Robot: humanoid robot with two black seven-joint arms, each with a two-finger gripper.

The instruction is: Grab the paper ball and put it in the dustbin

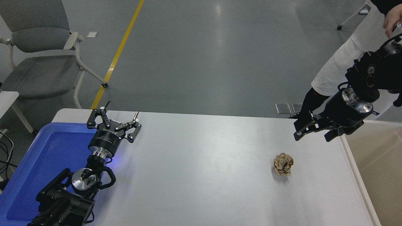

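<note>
Paper ball (283,164) betw. dustbin (356,163) & blue tray (19,169); nothing blocking.

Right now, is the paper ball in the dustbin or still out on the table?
Out. The paper ball lies on the white table, left of the beige dustbin, with the right gripper above and apart.

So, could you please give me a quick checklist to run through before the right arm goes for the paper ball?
1. Paper ball lying free on the white table, nothing touching it: ok.
2. Right gripper empty: ok; its fingers are fully spread: ok.
3. Right gripper above the ball: not ok, it sits farther back and to the right.
4. Dustbin at the table's right edge, near the ball: ok.
5. Left gripper parked open by the blue tray, out of the way: ok.
6. Person close behind the right arm: not ok.
</note>
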